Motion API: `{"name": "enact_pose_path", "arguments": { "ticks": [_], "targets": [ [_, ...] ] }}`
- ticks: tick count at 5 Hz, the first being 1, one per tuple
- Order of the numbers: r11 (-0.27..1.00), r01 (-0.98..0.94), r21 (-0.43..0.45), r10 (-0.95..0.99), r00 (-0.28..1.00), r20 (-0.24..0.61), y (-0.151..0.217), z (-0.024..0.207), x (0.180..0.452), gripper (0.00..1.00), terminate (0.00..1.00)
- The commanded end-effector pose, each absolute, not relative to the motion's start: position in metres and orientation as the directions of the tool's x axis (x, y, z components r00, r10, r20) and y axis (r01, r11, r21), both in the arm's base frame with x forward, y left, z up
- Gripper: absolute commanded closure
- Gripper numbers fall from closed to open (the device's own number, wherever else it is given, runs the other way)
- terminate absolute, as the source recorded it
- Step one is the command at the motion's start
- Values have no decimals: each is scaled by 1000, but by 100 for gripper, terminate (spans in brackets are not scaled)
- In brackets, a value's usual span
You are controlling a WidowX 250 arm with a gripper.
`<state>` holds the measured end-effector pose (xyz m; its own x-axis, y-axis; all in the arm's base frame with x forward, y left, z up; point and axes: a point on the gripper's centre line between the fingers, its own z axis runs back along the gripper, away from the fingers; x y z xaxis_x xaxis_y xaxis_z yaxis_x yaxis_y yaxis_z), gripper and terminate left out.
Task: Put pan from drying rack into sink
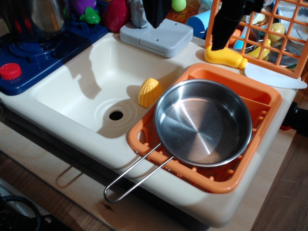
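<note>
The shiny steel pan lies upright in the orange drying rack at the right, filling most of it. Its wire-loop handle sticks out over the rack's front-left corner and the counter edge. The cream-white sink is to the left, with its round drain hole and the grey faucet base behind it. My gripper hangs at the top of the view, above and behind the rack. Its two dark fingers stand wide apart and hold nothing.
A yellow toy corn lies in the sink against the rack. A toy knife with a yellow handle and a white blade lies behind the rack. An upright orange lattice crate stands back right. A dark pot sits on the blue stove.
</note>
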<state>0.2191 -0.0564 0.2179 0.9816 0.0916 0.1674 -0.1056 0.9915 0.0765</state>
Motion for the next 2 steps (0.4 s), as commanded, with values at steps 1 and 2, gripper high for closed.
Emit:
{"name": "enact_pose_path", "arguments": {
  "ticks": [1, 2],
  "targets": [
    [991, -106, 77, 92, 982, 167, -56, 218, 219, 0, 0],
    [995, -85, 57, 73, 979, 192, -48, 200, 222, 0, 0]
  ]
}}
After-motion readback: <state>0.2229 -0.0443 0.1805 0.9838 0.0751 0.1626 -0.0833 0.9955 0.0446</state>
